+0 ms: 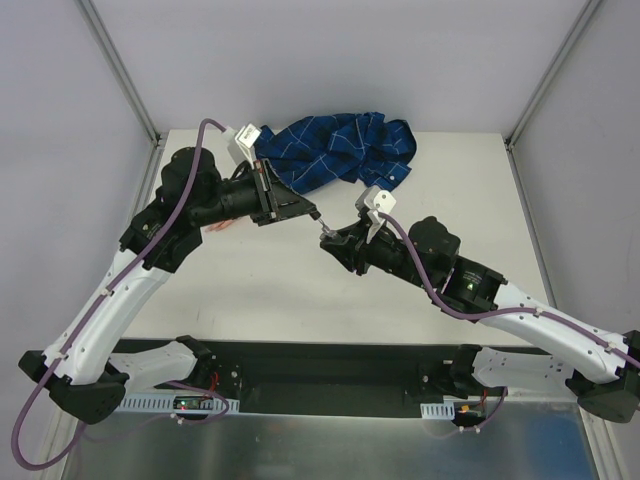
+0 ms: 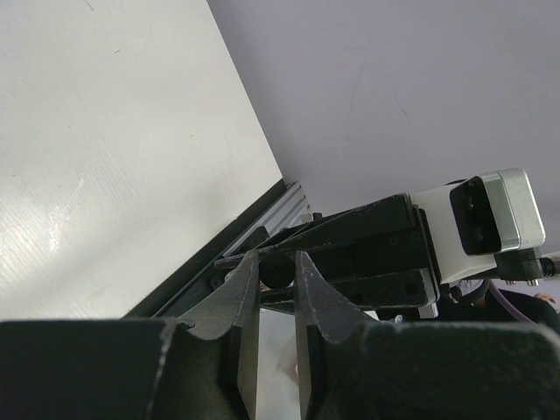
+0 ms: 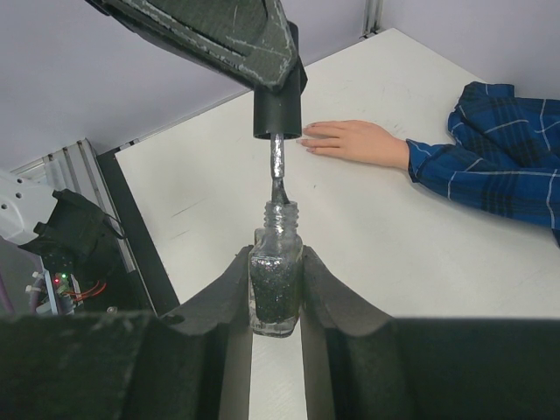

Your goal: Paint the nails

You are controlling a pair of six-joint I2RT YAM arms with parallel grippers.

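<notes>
My right gripper [image 3: 276, 262] is shut on a small glass bottle [image 3: 276, 293] of dark glitter polish and holds it upright above the table. My left gripper [image 2: 277, 262] is shut on the black cap [image 3: 277, 109]. The cap's brush stem [image 3: 277, 166] reaches down into the bottle's open neck. In the top view the two grippers meet tip to tip [image 1: 322, 228] over the middle of the table. The peach dummy hand [image 3: 354, 140] lies flat beyond the bottle. Its nails [image 3: 306, 143] are tiny at the fingertips. The blue checked sleeve [image 3: 499, 162] runs off to the right.
The blue checked shirt [image 1: 335, 150] is bunched at the back of the white table [image 1: 300, 300]. The left arm [image 1: 200, 195] covers most of the dummy hand in the top view. A black rail [image 3: 140, 236] borders the table's near edge.
</notes>
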